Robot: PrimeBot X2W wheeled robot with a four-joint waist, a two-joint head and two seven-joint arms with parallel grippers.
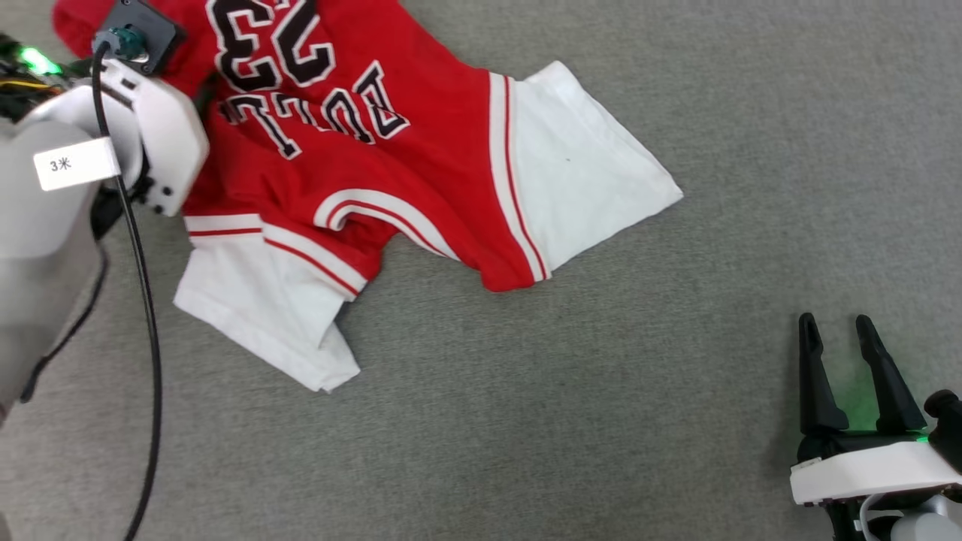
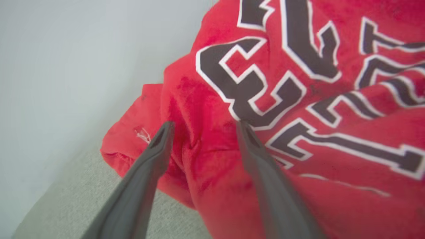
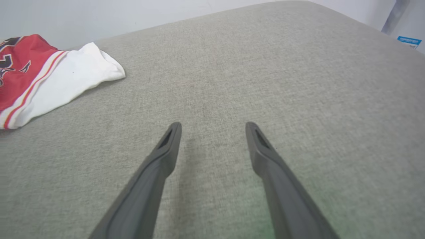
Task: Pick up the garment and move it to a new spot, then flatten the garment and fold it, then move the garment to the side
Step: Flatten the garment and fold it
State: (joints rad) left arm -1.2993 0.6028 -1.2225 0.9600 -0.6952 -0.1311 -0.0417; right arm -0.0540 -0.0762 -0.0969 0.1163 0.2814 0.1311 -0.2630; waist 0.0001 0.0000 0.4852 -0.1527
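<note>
The garment, a red jersey with white sleeves, striped trim and black white-outlined letters and number, lies rumpled on the grey surface at the upper left of the head view. My left arm's wrist covers its left edge there. In the left wrist view my left gripper is open, fingers spread over a bunched red fold of the garment near its hem, nothing pinched between them. My right gripper stands open at the lower right, well clear of the garment. Its own view shows the right gripper above bare fabric, a white sleeve far left.
The grey woven surface stretches wide around the garment. A black cable hangs from my left wrist along the left side. A pale wall rises just behind the surface's far edge. A blue label shows far right in the right wrist view.
</note>
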